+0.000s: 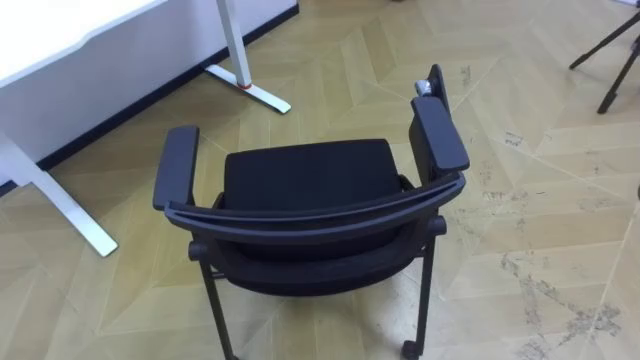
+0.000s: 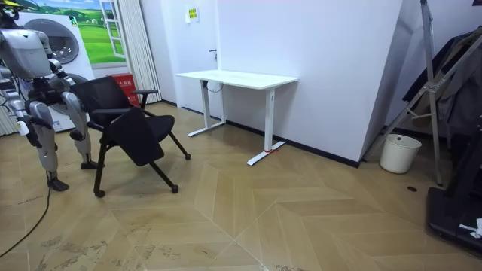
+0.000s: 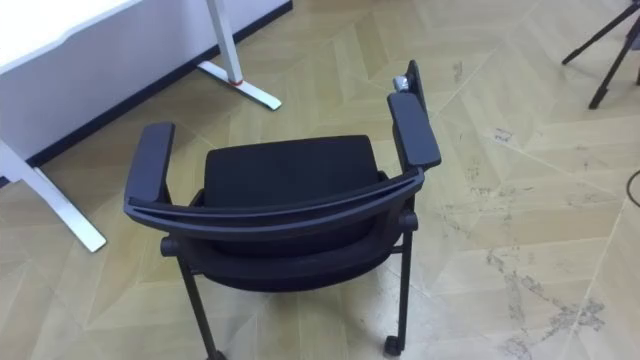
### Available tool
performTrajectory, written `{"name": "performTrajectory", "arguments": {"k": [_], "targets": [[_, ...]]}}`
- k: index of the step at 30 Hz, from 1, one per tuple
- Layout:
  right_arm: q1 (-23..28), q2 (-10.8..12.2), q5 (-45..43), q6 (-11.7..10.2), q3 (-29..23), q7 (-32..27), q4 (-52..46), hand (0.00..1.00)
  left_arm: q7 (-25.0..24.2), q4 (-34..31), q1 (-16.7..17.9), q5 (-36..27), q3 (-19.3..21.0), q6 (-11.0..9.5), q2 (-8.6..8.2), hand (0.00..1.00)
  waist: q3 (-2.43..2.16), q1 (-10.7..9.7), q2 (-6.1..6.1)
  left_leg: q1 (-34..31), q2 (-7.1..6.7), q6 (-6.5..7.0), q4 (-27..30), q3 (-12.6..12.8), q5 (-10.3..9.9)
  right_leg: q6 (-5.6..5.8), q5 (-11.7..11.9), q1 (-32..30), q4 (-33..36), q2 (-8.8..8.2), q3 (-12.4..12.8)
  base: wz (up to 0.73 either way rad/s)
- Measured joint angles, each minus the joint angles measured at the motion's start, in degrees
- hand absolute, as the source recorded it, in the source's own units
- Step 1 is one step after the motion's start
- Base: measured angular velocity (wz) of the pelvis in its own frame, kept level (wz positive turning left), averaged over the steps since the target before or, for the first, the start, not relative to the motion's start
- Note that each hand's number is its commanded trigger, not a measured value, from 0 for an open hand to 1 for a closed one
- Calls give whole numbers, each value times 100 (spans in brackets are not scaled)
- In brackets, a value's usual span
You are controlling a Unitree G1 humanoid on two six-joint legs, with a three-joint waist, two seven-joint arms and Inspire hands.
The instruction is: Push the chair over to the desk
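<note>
My right hand hangs low at my side in the room view, apart from the chair, and it is too small there for me to tell whether it is spread or closed

Right below me in the eye views is the black chair, turned with its back to me. The curved top rail of the backrest comes nearest, with the dark frame legs under it and a castor at the lower right. The left armrest and the right armrest run away from me on either side of the padded seat. A small dark panel stands up at the far end of the right armrest.

The chair is on a pale wooden floor laid in a herringbone pattern, scuffed to my right. Beyond the chair and to the left is a white desk against a dark skirting. One of its white feet lies near the left armrest and another further off, ahead of the seat. The dark legs of a stand reach in at the far right.

In the room view I stand upright just behind the chair at that view's left, and the chair is well apart from the desk, which is by the white wall. A white bucket sits on the floor at that view's right
</note>
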Motion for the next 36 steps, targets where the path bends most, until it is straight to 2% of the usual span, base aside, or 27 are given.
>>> {"name": "performTrajectory", "arguments": {"k": [5,10,14,29,36], "targets": [[42,7,13,-6,-92,-1,-57,0,140,-2,9,110,43,-35,-8,0,0,3,-3,-11,3,0,33,1,0,0,0,-2,10,-1,24,0],[71,-7,19,-104,-497,0,-58,0,358,3,36,402,117,-145,-23,0,-3,-18,-1,-8,6,3,37,1,1,0,0,1,15,-1,34,0],[81,-6,19,-183,-520,7,-52,0,437,3,69,413,125,-176,-25,0,-2,-19,-1,-8,6,3,34,1,1,0,0,1,15,-1,35,0],[74,-8,-12,-232,-612,-25,24,0,503,11,90,370,107,-283,-41,0,8,-101,41,-94,4,5,88,-46,1,0,0,-10,12,0,-31,1],[67,-18,-153,-349,-484,33,12,0,285,-79,90,-205,80,-380,-32,0,20,-13,12,-57,4,5,74,-46,1,0,0,-9,11,3,-15,0]]}}
